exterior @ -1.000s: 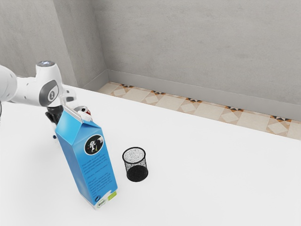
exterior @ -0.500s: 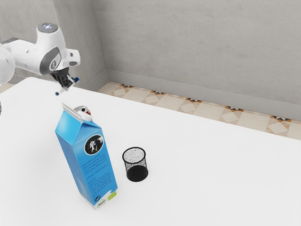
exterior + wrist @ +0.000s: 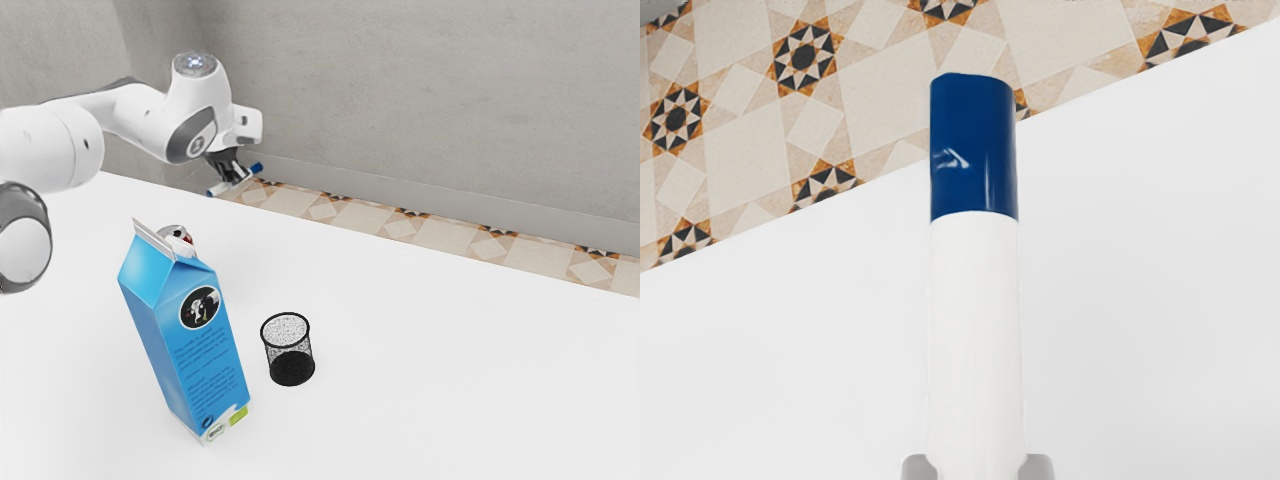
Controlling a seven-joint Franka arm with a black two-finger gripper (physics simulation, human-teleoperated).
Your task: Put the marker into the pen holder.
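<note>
Two fingers of my end effector (image 3: 233, 178) pinch the slim white, blue-ended marker (image 3: 975, 330) aslant above the white tabletop (image 3: 450, 350). I should turn it upright over the round black mesh pen holder (image 3: 289, 353) before lowering.

The arm (image 3: 139, 112) extended from the exterior view's left edge into the upper left. The gripper (image 3: 232, 177) pointed downward, its two fingers (image 3: 1037, 467) clamped slightly apart at the wrist view's lower edge.
</note>
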